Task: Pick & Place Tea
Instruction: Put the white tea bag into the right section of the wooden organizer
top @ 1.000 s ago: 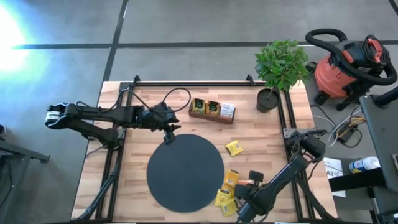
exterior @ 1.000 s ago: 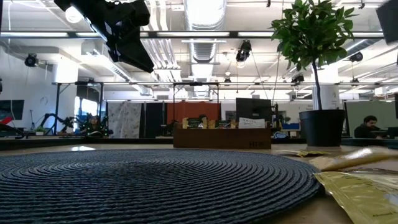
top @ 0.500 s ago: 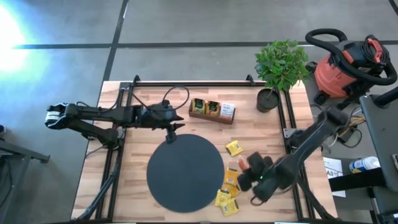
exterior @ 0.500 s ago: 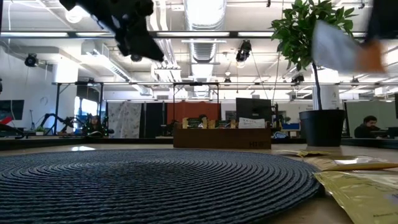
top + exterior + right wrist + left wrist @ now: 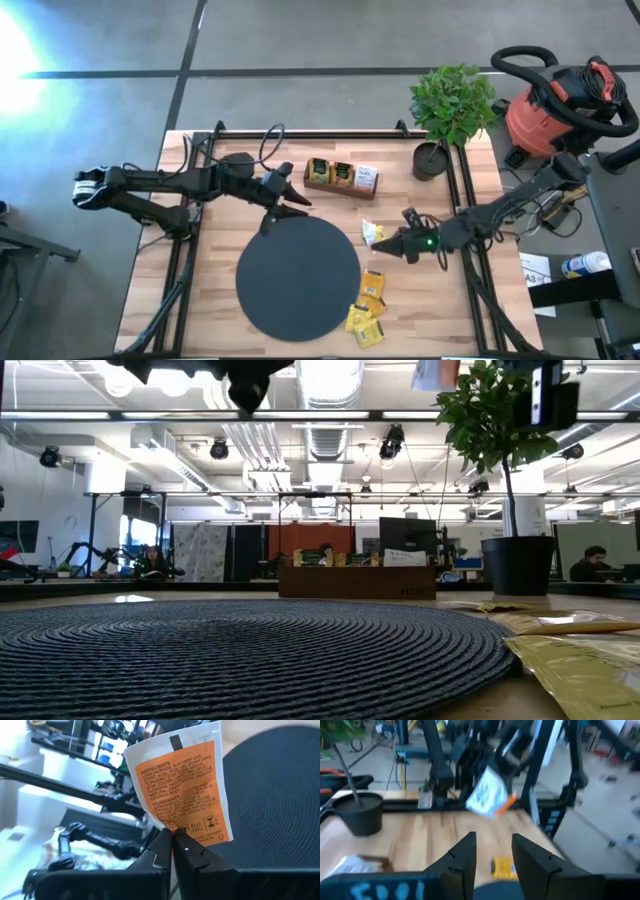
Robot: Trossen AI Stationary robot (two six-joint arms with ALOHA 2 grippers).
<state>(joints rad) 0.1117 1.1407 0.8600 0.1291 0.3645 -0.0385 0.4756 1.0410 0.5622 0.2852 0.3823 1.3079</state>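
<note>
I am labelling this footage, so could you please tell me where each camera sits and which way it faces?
High view: overhead, straight down on the table; both arms show.
Low view: table height, across the black mat into the room; arm parts at top.
Left wrist view: past the open left gripper toward the right arm.
Right wrist view: the shut right gripper pinching an orange tea sachet.
Shared: both wrist views show that sachet.

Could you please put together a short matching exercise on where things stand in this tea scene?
Things:
1. right claw
2. left claw
3. wooden tray
4. potted plant

States or places:
A. at the table's far right corner
B. open, holding nothing, above the black mat's far edge
C. shut on an orange-and-white tea sachet
D. on the table beyond the mat, with sachets inside

Pairs: 1-C, 2-B, 3-D, 4-A
</note>
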